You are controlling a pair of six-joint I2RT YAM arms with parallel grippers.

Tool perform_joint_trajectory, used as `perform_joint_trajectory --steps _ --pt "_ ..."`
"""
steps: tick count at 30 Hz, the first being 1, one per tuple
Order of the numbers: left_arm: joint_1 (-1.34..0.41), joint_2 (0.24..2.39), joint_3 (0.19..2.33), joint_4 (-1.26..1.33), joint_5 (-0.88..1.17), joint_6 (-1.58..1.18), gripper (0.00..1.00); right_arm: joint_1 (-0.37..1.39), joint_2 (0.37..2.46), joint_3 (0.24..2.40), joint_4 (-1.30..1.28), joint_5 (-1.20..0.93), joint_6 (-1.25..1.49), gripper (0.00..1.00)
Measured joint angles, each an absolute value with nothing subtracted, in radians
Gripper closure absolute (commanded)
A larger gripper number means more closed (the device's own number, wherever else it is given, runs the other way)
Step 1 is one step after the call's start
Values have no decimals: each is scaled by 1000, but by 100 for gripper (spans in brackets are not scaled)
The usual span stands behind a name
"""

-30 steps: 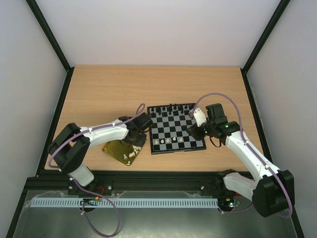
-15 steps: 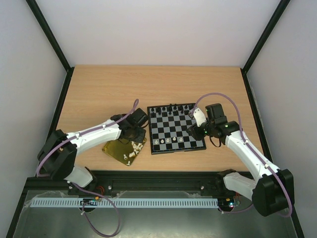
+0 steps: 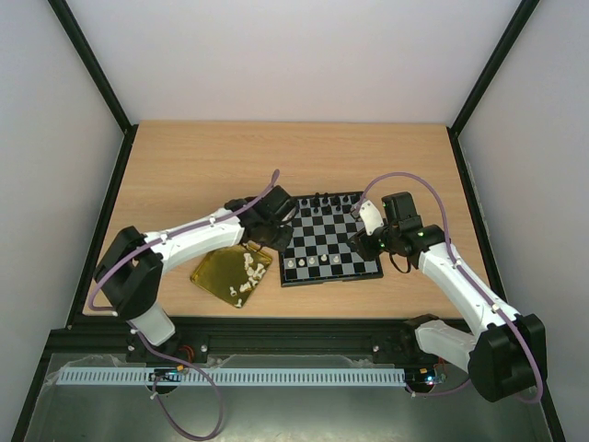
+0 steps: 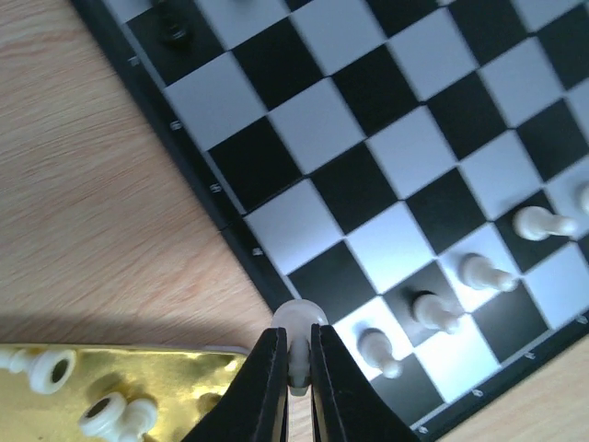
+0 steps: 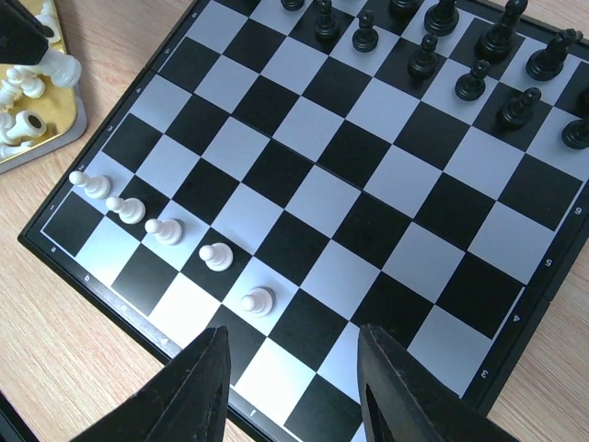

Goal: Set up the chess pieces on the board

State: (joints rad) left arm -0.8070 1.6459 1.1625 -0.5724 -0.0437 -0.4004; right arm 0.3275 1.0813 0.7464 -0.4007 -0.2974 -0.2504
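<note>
Left gripper (image 4: pixel 296 368) is closed narrowly on a white piece (image 4: pixel 298 324), which is poised over the rim of the board (image 4: pixel 313 124), at its 9 o'clock edge in the top view. White pawns (image 4: pixel 433 313) are seen at 4 o'clock of it, the tray (image 4: pixel 184 373) at 8 o'clock. Right gripper (image 5: pixel 292 333) is spread wide above the board, pawns at its 8 o'clock.

We record one light wooden desk (image 3: pixel 184 166). Lying directly on it we list a black-rimmed chequered board (image 3: pixel 329 241) and, just beside its near-left corner, a gold tray (image 3: pixel 212 273).
</note>
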Motion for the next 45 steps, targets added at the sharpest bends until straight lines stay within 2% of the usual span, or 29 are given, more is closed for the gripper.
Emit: perform_joint_trajectory --steps 15,32,37,41,45 --pt "-984 1666 1190 -577 35 -326 98 327 1081 746 -389 -252 -234 60" --pt "-1032 1814 1241 -600 1 -327 98 327 1081 746 -385 -237 -231 60" --pt "-1035 1827 1250 -603 -9 -336 92 327 1081 746 -385 -237 -231 60" --pt "-1039 1836 1262 -613 -12 -346 78 327 1081 746 -385 -238 -231 60" --pt "-1041 1837 1263 -623 -17 -350 75 327 1081 746 -385 -238 -231 60"
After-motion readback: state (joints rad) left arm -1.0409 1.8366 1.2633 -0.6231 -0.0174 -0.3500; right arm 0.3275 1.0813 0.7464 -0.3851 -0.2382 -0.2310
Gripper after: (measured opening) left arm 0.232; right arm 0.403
